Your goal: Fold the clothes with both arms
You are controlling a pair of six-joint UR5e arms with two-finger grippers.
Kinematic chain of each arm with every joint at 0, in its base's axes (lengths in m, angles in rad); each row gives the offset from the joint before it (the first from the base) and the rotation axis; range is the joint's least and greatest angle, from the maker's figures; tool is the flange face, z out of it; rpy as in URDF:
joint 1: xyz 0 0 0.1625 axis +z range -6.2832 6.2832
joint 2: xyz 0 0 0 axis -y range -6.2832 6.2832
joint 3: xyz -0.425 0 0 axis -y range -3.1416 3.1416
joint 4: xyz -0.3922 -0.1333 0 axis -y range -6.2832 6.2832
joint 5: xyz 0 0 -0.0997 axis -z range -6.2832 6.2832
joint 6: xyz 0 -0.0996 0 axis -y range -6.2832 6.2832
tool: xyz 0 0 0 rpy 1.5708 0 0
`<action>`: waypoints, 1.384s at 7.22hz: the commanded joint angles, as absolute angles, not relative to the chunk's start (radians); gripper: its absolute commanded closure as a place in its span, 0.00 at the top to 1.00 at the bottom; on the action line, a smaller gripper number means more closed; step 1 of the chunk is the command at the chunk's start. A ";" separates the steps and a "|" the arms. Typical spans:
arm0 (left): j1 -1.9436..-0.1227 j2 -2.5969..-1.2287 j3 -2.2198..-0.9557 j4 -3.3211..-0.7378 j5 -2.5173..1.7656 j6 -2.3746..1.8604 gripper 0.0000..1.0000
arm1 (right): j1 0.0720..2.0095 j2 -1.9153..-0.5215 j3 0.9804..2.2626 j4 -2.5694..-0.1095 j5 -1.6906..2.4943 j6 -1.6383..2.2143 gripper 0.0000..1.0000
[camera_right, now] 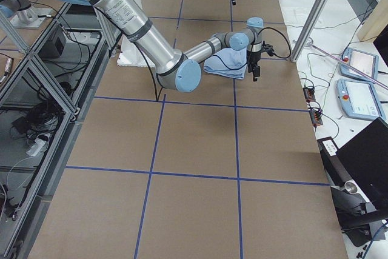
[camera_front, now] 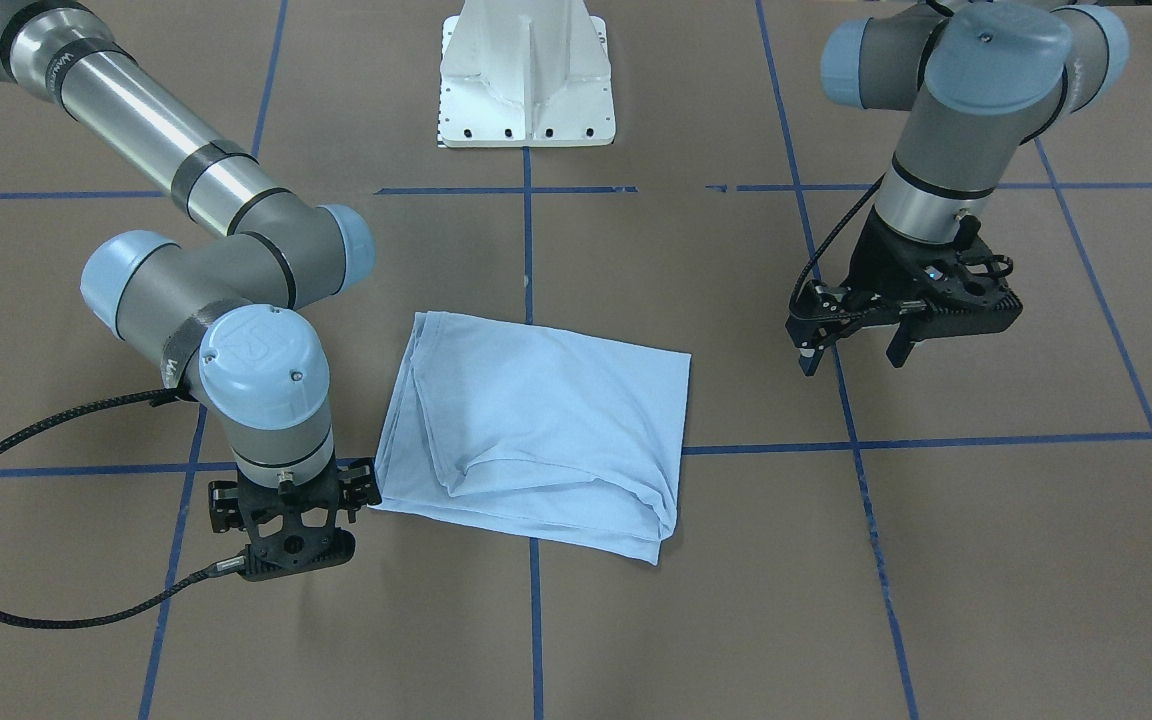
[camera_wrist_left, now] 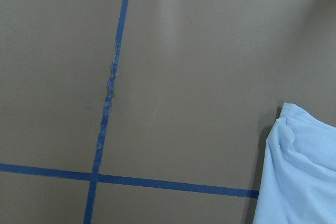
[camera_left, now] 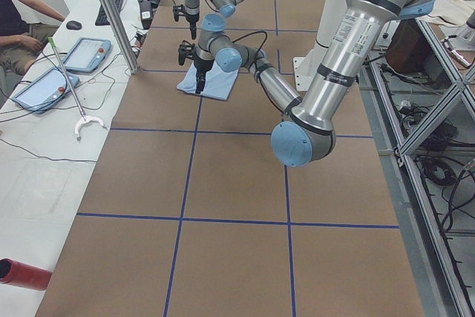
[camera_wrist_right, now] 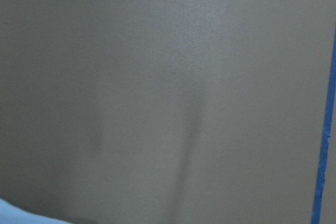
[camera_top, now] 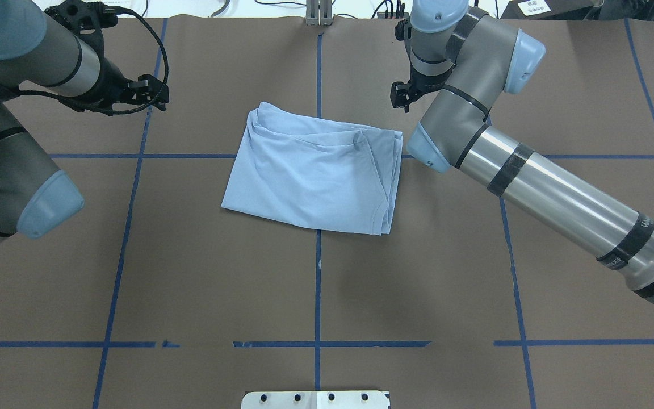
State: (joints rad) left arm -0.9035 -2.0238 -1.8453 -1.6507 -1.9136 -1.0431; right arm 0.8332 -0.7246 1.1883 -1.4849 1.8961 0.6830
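The pale blue T-shirt lies folded into a rough rectangle on the brown table, near the middle in the overhead view. Its collar, print and label are hidden. My left gripper hangs above the bare table beside the shirt, apart from it, open and empty. My right gripper hangs at the shirt's other side, close to its far corner. Its fingers show under the wrist in the front view, and it is open. A shirt edge shows in the left wrist view and a sliver shows in the right wrist view.
The white pedestal base stands at the robot's edge of the table. Blue tape lines cross the brown surface. A seated person and tablets are at a side bench beyond the table.
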 commanded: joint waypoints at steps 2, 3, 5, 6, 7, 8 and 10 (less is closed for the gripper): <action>-0.919 -2.023 -1.864 -1.618 -1.914 -1.025 1.00 | 0.785 -0.755 1.203 -1.266 1.969 0.840 1.00; -0.919 -2.023 -1.864 -1.618 -1.914 -1.025 1.00 | 0.782 -0.746 1.203 -1.264 1.976 0.853 0.98; -0.919 -2.023 -1.864 -1.617 -1.914 -1.025 1.00 | 0.770 -0.726 1.145 -1.139 1.976 0.900 0.89; -0.919 -2.023 -1.864 -1.617 -1.914 -1.025 1.00 | 0.750 -0.700 1.120 -1.118 1.974 0.940 0.82; -0.922 -2.023 -1.864 -1.617 -1.914 -1.025 1.00 | 0.744 -0.699 1.118 -1.114 1.974 0.943 0.80; -0.922 -2.023 -1.862 -1.617 -1.916 -1.025 1.00 | 0.741 -0.703 1.118 -1.115 1.974 0.943 0.73; -0.922 -2.025 -1.864 -1.617 -1.917 -1.026 1.00 | 0.739 -0.719 1.118 -1.115 1.977 0.937 0.47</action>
State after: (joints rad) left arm -0.9218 -2.0236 -1.8634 -1.6168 -1.9168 -1.0250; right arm 0.7414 -0.7104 1.1189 -1.1158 1.9749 0.9407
